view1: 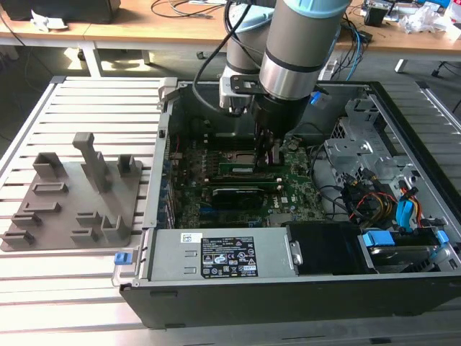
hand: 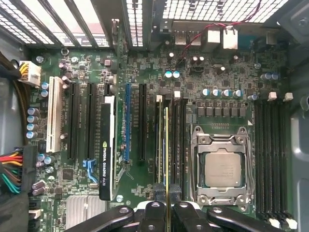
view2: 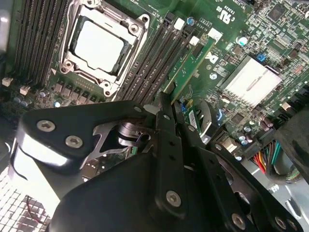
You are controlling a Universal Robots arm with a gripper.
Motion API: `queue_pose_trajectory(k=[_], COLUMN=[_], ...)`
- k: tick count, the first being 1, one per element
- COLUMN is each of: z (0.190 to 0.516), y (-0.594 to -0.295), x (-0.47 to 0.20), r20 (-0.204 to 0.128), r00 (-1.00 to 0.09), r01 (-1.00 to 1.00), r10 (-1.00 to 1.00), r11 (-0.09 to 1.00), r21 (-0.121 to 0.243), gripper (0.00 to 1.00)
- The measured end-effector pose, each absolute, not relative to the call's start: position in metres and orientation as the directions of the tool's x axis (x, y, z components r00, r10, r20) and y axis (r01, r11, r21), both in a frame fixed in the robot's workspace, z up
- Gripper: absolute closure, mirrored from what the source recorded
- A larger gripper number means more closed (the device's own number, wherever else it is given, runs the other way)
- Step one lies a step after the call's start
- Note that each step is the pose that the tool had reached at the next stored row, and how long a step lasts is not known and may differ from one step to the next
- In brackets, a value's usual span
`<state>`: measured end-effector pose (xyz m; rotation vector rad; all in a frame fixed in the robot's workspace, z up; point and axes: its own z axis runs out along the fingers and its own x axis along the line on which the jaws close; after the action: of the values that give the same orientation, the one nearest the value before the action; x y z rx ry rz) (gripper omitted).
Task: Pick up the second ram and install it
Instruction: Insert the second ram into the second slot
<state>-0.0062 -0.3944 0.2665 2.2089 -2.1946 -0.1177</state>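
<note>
The second ram [hand: 166, 145] is a thin green stick seen edge-on. It stands along the memory slots beside the CPU socket [hand: 223, 166]. My gripper [hand: 166, 203] is shut on its near end, one black finger on each side. In the second wrist view the ram [view2: 190, 65] runs away from my gripper [view2: 172, 113] over the dark slots next to the socket [view2: 101, 43]. Whether it is fully seated I cannot tell. Another stick [hand: 159, 140] sits in the neighbouring slot. In the exterior view my gripper [view1: 268, 160] reaches down into the open computer case over the motherboard [view1: 299, 194].
A graphics card [hand: 107, 145] stands in a slot a few slots away from the ram. A grey fixture plate [view1: 72, 194] lies on the slatted table at the exterior view's left. The power supply [view1: 216, 252] and cable bundles [view1: 374, 202] crowd the case's near and right sides.
</note>
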Motion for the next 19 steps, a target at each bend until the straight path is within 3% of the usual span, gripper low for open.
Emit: queue_pose_trajectory(k=[6,9,19], z=[0.258,0.251,0.231], y=[-0.391,-0.389,-0.386], x=[-0.014,-0.020,-0.020], r20=[-0.036,-0.066,-0.068], r00=[0.005,0.005,0.016], r01=[-0.997,-0.997,-0.997], r10=[-0.999,-0.998,-0.998], r11=[-0.008,-0.010,-0.021], r21=[0.071,0.071,0.071], gripper=[0.86,0.86,0.86])
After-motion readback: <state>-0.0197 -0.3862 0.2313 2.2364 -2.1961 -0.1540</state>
